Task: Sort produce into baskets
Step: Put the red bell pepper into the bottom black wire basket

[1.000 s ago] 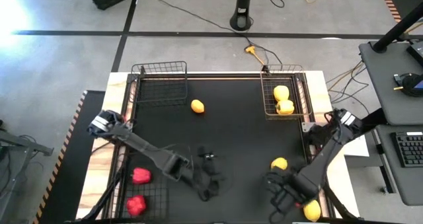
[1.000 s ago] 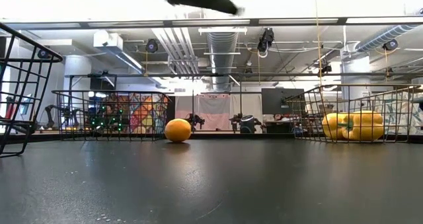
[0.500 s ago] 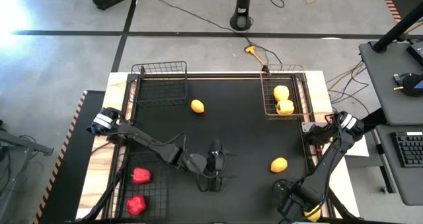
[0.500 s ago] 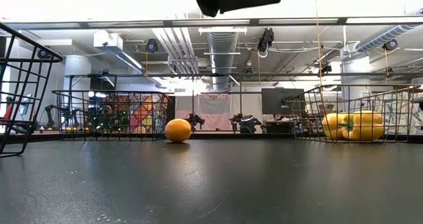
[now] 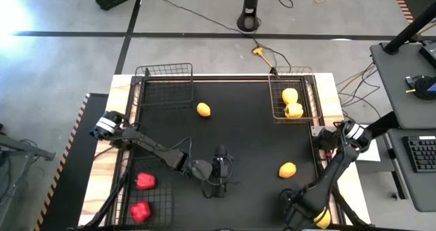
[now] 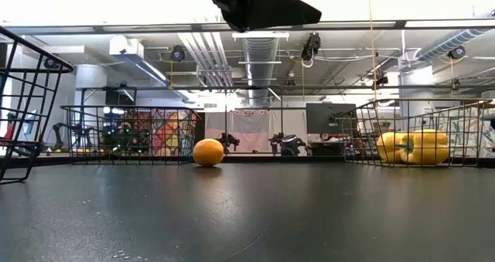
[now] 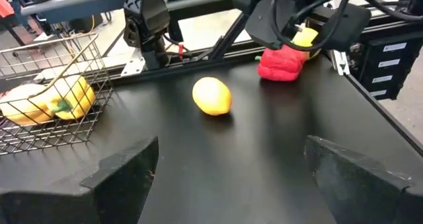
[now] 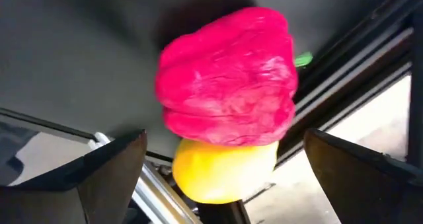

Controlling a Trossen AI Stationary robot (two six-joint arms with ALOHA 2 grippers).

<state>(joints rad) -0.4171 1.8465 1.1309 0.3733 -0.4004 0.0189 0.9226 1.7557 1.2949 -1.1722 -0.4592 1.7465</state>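
Note:
My right gripper (image 5: 300, 209) stands open over the table's near right corner, pointing steeply down. A red pepper (image 8: 228, 78) lies below it between the fingers, apart from them. The pepper rests against a yellow piece (image 8: 221, 168) at the table's edge. My left gripper (image 5: 227, 171) hangs open above the table's middle, pointing toward the right edge. One lemon (image 5: 287, 170) lies ahead of it, and another lemon (image 5: 203, 109) lies farther back. Two yellow peppers (image 5: 291, 103) sit in the coppery far right basket (image 5: 275, 108). Two red peppers (image 5: 142, 195) lie in the near left basket (image 5: 163, 204).
A black wire basket (image 5: 163, 84) stands at the far left corner. The black mat between the baskets is bare apart from the two lemons. Metal frame rails (image 8: 350, 85) run along the table's right edge beside the red pepper.
My right gripper has sunk and moved toward the table's near edge, over the red pepper, rolling its wrist. My left gripper has sunk a little, moved toward the right and swung round to point at the right edge. Both have stayed open.

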